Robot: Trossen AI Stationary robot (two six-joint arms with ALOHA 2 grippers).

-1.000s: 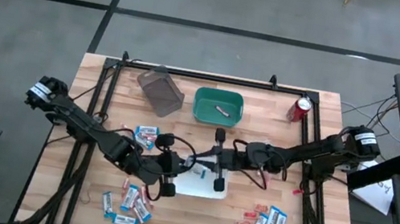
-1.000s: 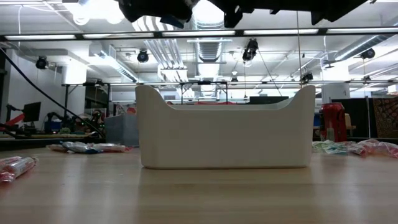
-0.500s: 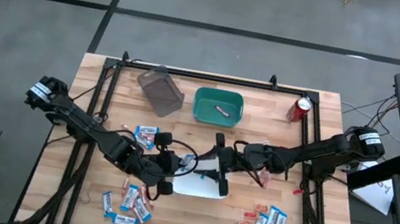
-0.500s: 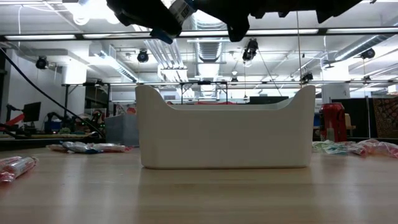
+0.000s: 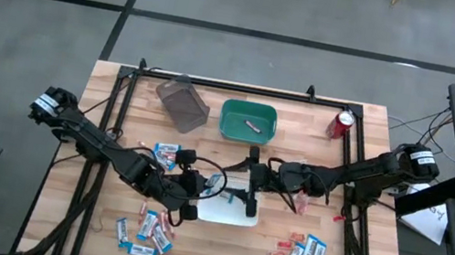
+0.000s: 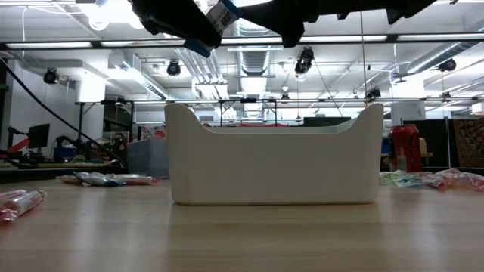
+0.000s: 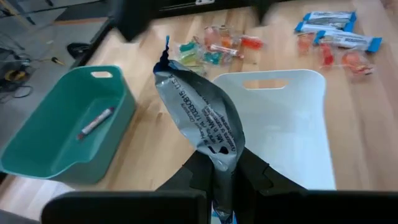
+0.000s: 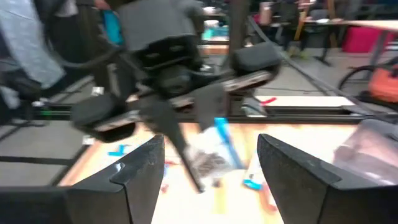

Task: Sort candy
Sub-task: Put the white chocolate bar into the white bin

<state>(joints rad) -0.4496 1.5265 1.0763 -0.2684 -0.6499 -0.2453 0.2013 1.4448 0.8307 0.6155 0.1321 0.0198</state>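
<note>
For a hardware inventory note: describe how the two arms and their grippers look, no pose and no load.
Both arms are dark, nearly black, jointed links. A white-banded joint sits near each base, and thin black cables loop beside them. The left gripper has two dark fingers; the right gripper has broad, flat, dark grey fingers.

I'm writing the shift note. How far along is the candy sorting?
Barely started. Done: one stick lies in the green bin. In hand: the left tool is shut on a blue-and-white packet above the white bin; the right tool is open beside it. Left: piles of candy at the table's front left and front right.
</note>
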